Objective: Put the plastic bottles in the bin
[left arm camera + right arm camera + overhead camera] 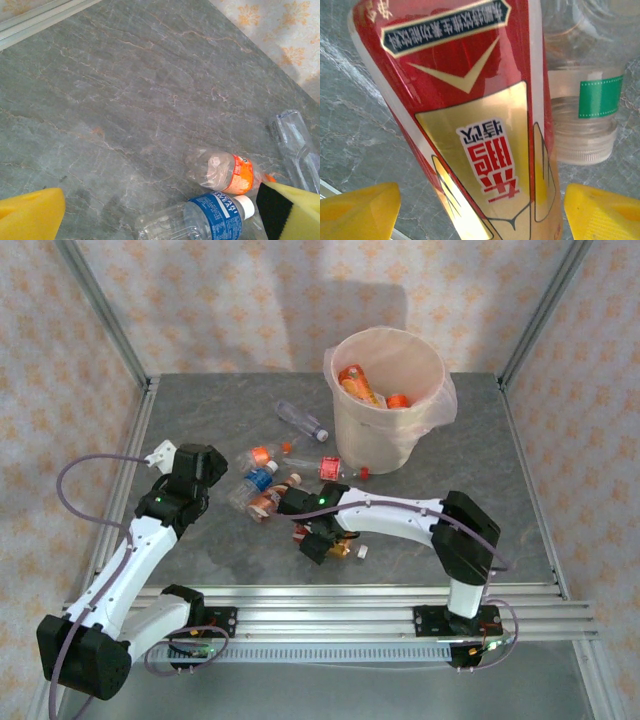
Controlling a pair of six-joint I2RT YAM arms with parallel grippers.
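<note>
The bin [352, 430] stands at the back right with orange bottles [355, 383] inside. Several plastic bottles lie in a loose group on the table [500, 490] left of it. My right gripper [325, 543] is low over a red-and-gold labelled bottle [470, 110]; its yellow fingers [360, 210] stand either side of it, open, with a gap on the left. A clear green-banded bottle [585, 100] lies just beyond. My left gripper [222, 472] hangs open beside a blue-labelled bottle [210, 217] and an orange-labelled bottle [227, 172]; nothing is between its fingers [30, 215].
A crushed clear bottle [300, 420] lies toward the back, a red-labelled one [335, 468] by the bin's foot. A small white cap [362, 552] sits near the right gripper. Aluminium rails [350, 605] run along the near edge; frame posts and papered walls enclose the table.
</note>
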